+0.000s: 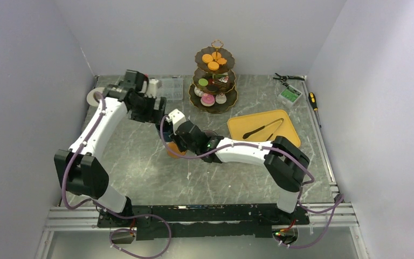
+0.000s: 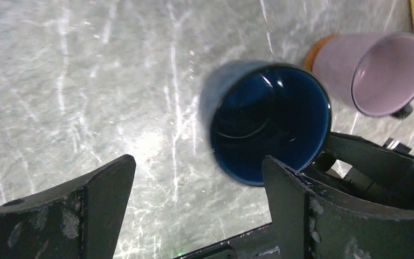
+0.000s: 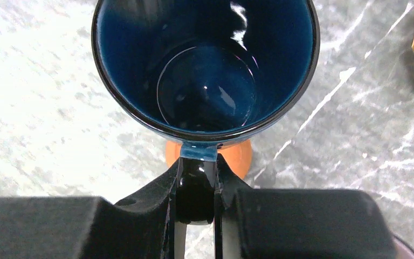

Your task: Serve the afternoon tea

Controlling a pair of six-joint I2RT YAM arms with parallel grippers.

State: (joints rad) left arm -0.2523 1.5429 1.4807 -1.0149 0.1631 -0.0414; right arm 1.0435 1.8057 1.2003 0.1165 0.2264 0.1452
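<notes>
My right gripper (image 3: 197,181) is shut on the handle of the navy mug (image 3: 205,70). It holds the mug upright just behind a brown round coaster (image 3: 238,156). In the top view this gripper (image 1: 177,139) is mid-table, over the coaster (image 1: 171,152). My left gripper (image 2: 199,186) is open and empty, just behind the navy mug (image 2: 269,118). The mauve mug (image 2: 383,70) stands on the second coaster (image 2: 317,49). The three-tier stand (image 1: 215,81) at the back holds orange macarons, a green one, cake slices and pink donuts.
A yellow tray (image 1: 288,132) with black tongs (image 1: 263,128) lies behind my right arm. The clear compartment box (image 1: 171,88) and white tape roll (image 1: 92,97) are at the back left. Pliers (image 1: 288,78), a green box (image 1: 290,95) and a screwdriver (image 1: 314,101) lie at the back right.
</notes>
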